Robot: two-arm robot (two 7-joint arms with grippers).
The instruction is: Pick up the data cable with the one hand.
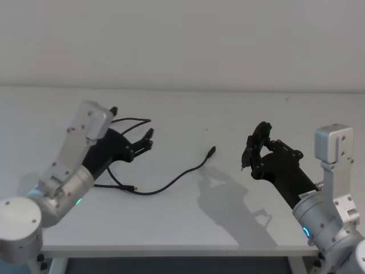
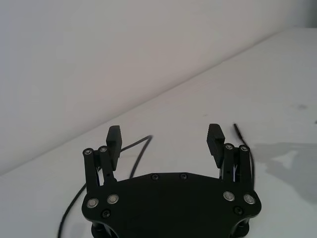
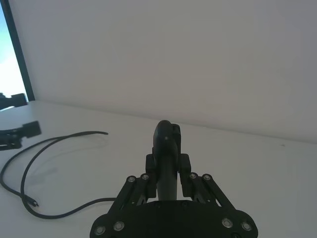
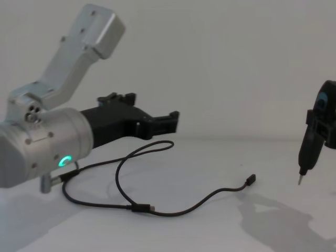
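Black left end effector (image 1: 132,124) hovers spread, seemingly above the data cable (image 1: 171,184).

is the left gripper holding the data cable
No, the left gripper is open and empty; the data cable lies on the table.

Black angular two-finger left gripper (image 2: 165,133) sits low in the frame, ribbed pads (image 2: 115,141) spread wide. Thin black data cable (image 2: 142,151) curls over the white tabletop (image 2: 277,89), trailing off lower left.
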